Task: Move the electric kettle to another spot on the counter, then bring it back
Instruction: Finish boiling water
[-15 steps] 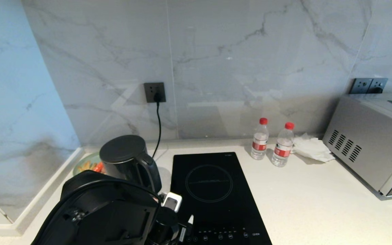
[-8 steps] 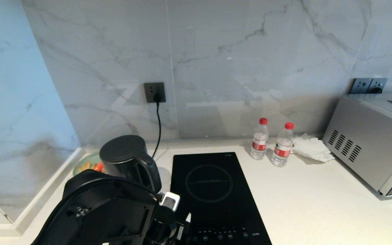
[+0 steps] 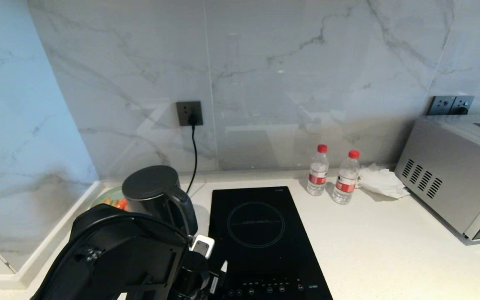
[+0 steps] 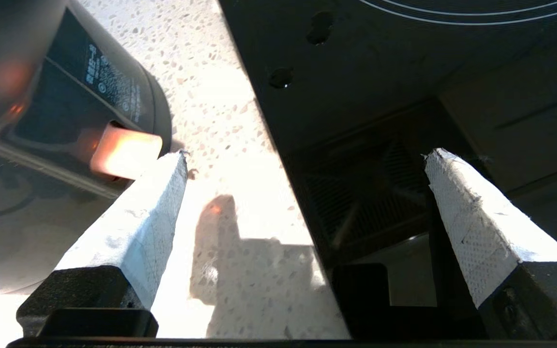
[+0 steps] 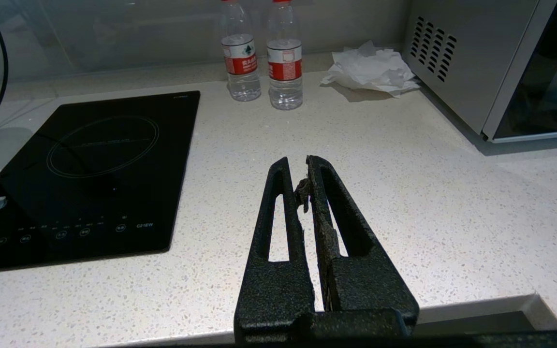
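The left claw [image 4: 302, 193] is wide open and holds nothing. It hangs low over the counter [image 4: 220, 121], right at the edge of the black hob [image 4: 380, 72]. The kettle [image 3: 156, 193] stands just beside one of its fingers [image 4: 153, 203], not between them, with its handle [image 3: 183, 208] on the side facing the claw. Its base cannot be seen from here. If the claw shuts now it would grab only air, because the handle is off to the side. If it slides over too fast, that finger could bump the kettle and push it or tip it. The plate of food [image 3: 113, 202] sits behind the kettle, away from the claw, and could get knocked. The cord [image 3: 193, 154] hangs behind the kettle too and could snag. The right claw [image 5: 305, 181] is shut, empty, and waits far off over bare counter.
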`<state>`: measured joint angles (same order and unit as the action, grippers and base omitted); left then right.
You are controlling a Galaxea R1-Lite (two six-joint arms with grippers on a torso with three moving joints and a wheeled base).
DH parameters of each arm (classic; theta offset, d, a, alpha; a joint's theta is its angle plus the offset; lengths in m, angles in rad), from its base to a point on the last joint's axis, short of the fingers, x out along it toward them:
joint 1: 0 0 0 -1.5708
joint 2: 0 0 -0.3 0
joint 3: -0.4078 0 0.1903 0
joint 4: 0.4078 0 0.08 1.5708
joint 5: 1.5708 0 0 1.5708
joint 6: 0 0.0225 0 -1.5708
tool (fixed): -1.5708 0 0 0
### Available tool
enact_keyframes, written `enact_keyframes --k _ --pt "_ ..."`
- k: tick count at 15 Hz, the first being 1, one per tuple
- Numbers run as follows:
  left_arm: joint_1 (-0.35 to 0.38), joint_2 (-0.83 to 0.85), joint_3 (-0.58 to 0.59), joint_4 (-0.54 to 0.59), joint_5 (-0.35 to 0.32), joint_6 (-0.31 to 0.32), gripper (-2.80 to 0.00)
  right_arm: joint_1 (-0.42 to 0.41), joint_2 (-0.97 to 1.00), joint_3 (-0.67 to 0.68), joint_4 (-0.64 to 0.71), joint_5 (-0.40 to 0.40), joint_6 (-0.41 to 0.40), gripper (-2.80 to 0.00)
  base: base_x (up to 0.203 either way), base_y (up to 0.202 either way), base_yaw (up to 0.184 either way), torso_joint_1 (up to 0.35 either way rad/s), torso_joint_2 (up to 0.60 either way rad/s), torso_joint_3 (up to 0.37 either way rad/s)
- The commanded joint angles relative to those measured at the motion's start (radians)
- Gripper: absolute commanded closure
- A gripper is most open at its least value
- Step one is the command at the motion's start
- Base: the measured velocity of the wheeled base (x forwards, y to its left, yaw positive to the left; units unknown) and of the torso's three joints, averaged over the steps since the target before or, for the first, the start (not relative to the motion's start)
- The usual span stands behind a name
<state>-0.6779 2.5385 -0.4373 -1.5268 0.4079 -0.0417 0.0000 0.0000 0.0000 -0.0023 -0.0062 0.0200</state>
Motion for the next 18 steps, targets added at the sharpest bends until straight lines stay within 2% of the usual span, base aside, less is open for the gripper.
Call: enact_keyframes --k 1,9,12,18 --pt "0.0 0.004 0.003 -0.003 0.002 -0.001 -2.8 0.0 0.0 0.0 -0.001 0.0 0.0 0.0 0.0 0.0 0.0 0.0 0.0 0.0" --pt "-0.002 0.005 -0.002 -0.003 0.002 -0.01 -2.8 0.0 0.0 0.0 -0.001 0.0 0.0 0.0 0.0 0.0 0.0 0.0 0.0 0.0" --pt "-0.049 -0.018 0.073 -0.003 -0.025 -0.012 -2.8 0.0 0.0 0.0 -0.001 0.0 0.0 0.0 0.0 0.0 0.0 0.0 0.0 0.0" --pt "-0.127 -0.086 0.101 -0.003 -0.026 -0.014 -2.8 0.0 0.0 0.0 -0.001 0.0 0.0 0.0 0.0 0.0 0.0 0.0 0.0 0.0"
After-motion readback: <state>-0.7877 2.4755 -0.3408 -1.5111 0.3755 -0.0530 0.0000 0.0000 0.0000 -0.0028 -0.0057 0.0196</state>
